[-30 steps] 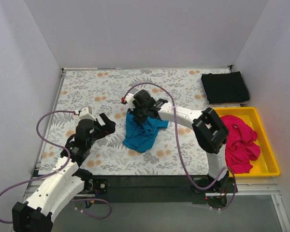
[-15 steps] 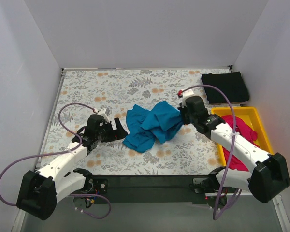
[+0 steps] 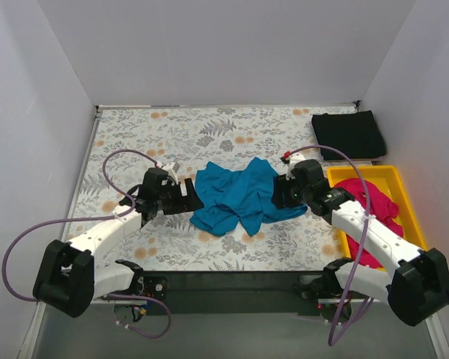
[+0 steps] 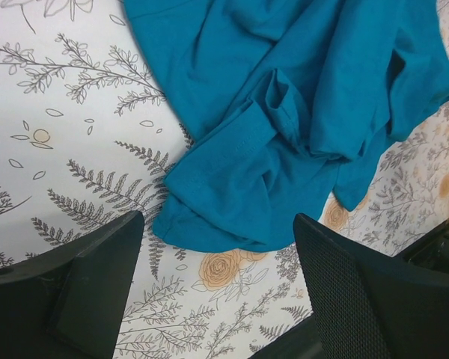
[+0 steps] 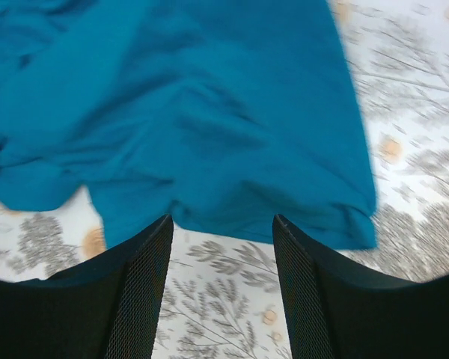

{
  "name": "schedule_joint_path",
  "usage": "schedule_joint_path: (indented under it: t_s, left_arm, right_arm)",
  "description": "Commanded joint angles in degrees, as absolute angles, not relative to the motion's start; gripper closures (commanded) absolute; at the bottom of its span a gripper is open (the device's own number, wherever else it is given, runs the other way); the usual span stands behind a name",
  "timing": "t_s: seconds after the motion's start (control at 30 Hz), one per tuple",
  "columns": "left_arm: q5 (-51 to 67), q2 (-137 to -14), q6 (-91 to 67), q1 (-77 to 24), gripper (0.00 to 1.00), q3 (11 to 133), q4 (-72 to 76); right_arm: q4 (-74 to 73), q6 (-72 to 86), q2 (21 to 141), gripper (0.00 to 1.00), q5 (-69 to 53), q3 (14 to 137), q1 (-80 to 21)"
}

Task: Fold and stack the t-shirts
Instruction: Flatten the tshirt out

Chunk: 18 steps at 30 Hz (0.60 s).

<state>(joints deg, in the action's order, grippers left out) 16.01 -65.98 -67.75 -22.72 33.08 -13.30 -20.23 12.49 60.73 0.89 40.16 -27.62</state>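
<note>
Bench first: your teal shirt lies at its middle. In the last second your right tool dragged it rightward out of a bunched heap and let go. That tool's jaws now stand apart and empty, just beside the shirt's right edge. So the shirt is spread but rumpled, with no fold made yet. Its long axis runs left to right between your tools; a straight hem faces right, and the collar cannot be made out. Your left tool gapes wide, empty, at the left edge.
</note>
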Motion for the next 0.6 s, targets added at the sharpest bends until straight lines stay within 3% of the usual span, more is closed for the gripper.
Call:
schedule_joint_path:
  t_s: [0.0,0.27,0.57]
  left_arm:
    - [16.79,-68.28,-66.36,-24.16,0.20,36.20,-14.93]
    - [9.33,-76.10,-64.07,-30.66,0.23,40.78,-19.86]
    - [1.68,-82.26,-62.75,-35.50,0.28,44.29,-21.36]
  right_arm:
    - [-15.47,9.58,67.03,0.38,-7.21,44.20,-32.51]
    - [-15.99,9.32,81.99,0.39,-1.86,49.57,-37.62]
    - [-19.16,7.56,83.58,0.39,6.76,48.52,-37.71]
